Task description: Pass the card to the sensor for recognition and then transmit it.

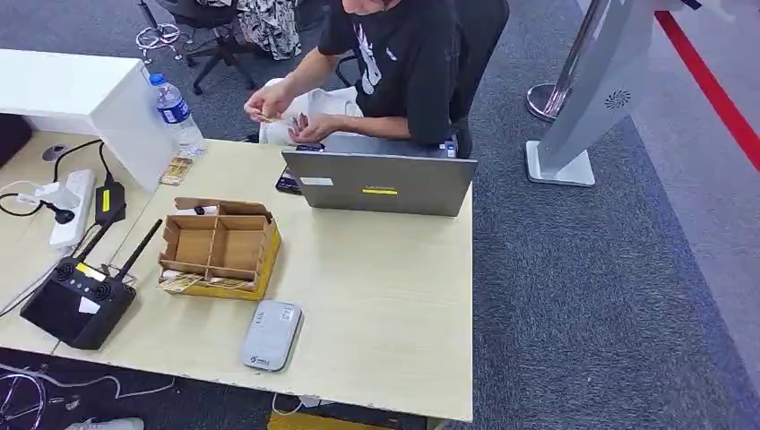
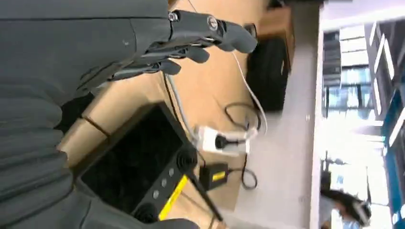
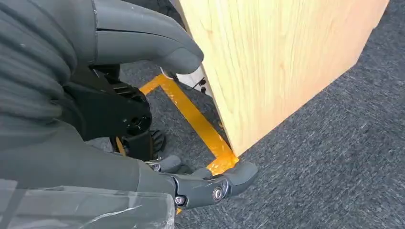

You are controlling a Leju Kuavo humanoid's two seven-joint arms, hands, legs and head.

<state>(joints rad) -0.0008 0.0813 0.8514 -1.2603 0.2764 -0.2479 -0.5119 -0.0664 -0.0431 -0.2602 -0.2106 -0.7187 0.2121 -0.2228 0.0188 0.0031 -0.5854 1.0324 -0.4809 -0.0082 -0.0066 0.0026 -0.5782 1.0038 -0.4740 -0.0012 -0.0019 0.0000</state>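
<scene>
Evenly lit from overhead in the head view, with soft, faint shadows on the worktop point(image 1: 376, 287). Blown-out white glare from the windows point(image 2: 353, 138) in the left wrist view, plus motion blur. Sharp, diffuse light on the carpet point(image 3: 334, 157) in the right wrist view.

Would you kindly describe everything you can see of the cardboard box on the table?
The cardboard box is a shallow open-topped tray of brown corrugated card with yellowish outer sides. Inner dividers split it into compartments; the large middle ones look empty, while card-like items lie in the narrow slots along its near and far edges. It sits flat on the light wooden table, between the black controller and the laptop, with the grey sensor just in front. Nothing grips it.
</scene>
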